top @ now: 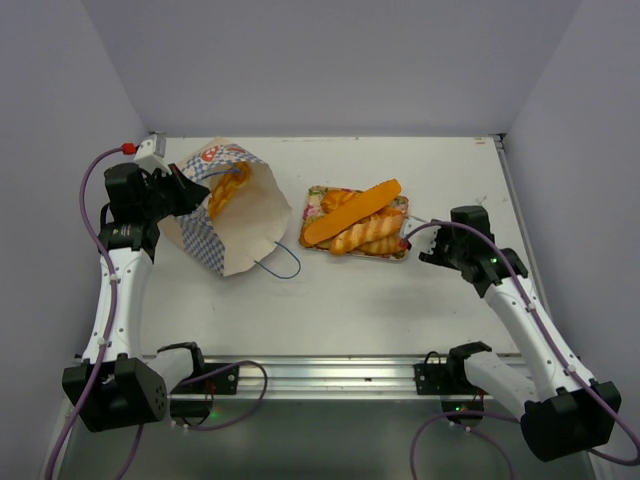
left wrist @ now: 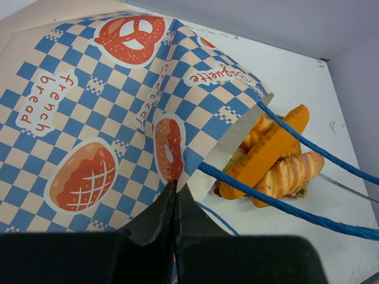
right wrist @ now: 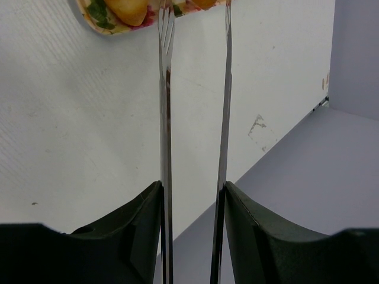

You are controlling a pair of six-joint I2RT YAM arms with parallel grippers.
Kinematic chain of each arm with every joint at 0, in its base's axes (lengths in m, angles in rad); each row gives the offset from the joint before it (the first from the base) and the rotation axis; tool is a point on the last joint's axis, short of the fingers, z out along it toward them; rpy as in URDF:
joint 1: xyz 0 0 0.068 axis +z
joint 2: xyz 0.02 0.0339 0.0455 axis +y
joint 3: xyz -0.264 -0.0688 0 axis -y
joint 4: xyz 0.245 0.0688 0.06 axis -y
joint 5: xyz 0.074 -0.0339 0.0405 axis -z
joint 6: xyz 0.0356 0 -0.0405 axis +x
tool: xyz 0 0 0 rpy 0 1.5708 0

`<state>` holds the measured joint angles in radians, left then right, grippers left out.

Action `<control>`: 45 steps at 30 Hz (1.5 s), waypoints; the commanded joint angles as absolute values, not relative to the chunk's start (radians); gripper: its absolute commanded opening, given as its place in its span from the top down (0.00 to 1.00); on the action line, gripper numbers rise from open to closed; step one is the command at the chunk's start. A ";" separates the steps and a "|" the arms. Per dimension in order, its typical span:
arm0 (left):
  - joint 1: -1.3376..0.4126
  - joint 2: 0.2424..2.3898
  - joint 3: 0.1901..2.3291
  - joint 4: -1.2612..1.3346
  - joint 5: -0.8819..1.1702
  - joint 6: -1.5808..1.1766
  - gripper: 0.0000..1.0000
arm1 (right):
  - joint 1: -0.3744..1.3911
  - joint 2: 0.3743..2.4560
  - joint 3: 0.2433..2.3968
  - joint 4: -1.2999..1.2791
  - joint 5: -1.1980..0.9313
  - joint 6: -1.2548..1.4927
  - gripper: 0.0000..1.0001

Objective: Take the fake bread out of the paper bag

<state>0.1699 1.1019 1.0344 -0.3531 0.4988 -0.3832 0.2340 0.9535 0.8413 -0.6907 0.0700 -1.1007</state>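
Observation:
The paper bag (top: 240, 215) lies tilted at the left with its mouth toward the middle, and golden fake bread (top: 227, 188) shows inside it. My left gripper (top: 186, 190) is shut on the bag's rim; in the left wrist view its closed tips (left wrist: 176, 187) pinch the checkered paper (left wrist: 89, 118). More fake bread, a long orange stick (top: 352, 212) and braided loaves (top: 372, 234), lies on the floral tray (top: 316, 200). My right gripper (top: 432, 246) sits just right of the tray, part open around metal tongs (right wrist: 166, 118) whose two arms stand apart, their tips at the tray's edge (right wrist: 106, 21).
The bag's blue cord handles (top: 280, 264) trail onto the table toward the tray and cross the left wrist view (left wrist: 284, 204). Grey walls enclose the table on three sides. My left arm's white wrist camera sits near the back left corner.

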 commanded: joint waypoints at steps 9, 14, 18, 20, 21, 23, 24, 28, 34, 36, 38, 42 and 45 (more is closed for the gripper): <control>0.178 1.109 1.072 -0.311 0.534 -0.393 1.00 | 0.158 0.911 0.890 -0.690 0.103 -1.138 0.53; 0.176 1.114 1.075 -0.310 0.535 -0.393 1.00 | 0.143 0.914 0.943 -0.733 0.089 -1.144 0.53; 0.178 1.117 1.080 -0.310 0.538 -0.393 1.00 | 0.143 0.926 1.040 -0.791 0.052 -1.132 0.54; 0.176 1.120 1.080 -0.311 0.541 -0.391 1.00 | 0.141 0.940 1.084 -0.814 0.023 -1.124 0.54; 0.178 1.121 1.081 -0.311 0.543 -0.391 1.00 | 0.143 0.959 1.106 -0.834 0.005 -1.118 0.54; 0.178 1.123 1.083 -0.314 0.543 -0.388 1.00 | 0.144 0.979 1.175 -0.856 -0.053 -1.114 0.55; 0.176 1.123 1.085 -0.316 0.542 -0.387 1.00 | 0.144 0.989 1.198 -0.880 -0.080 -1.105 0.55; 0.176 1.124 1.103 -0.339 0.531 -0.377 1.00 | 0.173 1.046 1.320 -0.951 -0.248 -1.091 0.56; 0.176 1.137 1.137 -0.371 0.526 -0.368 1.00 | 0.492 1.097 1.390 -0.962 -0.207 -1.057 0.57; 0.176 1.138 1.144 -0.383 0.526 -0.365 1.00 | 0.629 1.138 1.413 -0.954 -0.169 -1.051 0.57; 0.178 1.143 1.152 -0.399 0.528 -0.362 1.00 | 0.742 1.193 1.454 -0.940 -0.131 -1.045 0.57; 0.176 1.150 1.155 -0.413 0.538 -0.356 1.00 | 0.925 1.310 1.514 -0.866 0.039 -1.069 0.57; 0.176 1.155 1.160 -0.419 0.543 -0.356 1.00 | 1.029 1.420 1.535 -0.755 0.217 -1.118 0.57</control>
<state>0.1699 1.1500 1.1110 -0.4072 0.5140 -0.3737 0.9585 1.3361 1.4879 -0.8917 -0.0040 -1.0782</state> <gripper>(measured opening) 0.005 0.436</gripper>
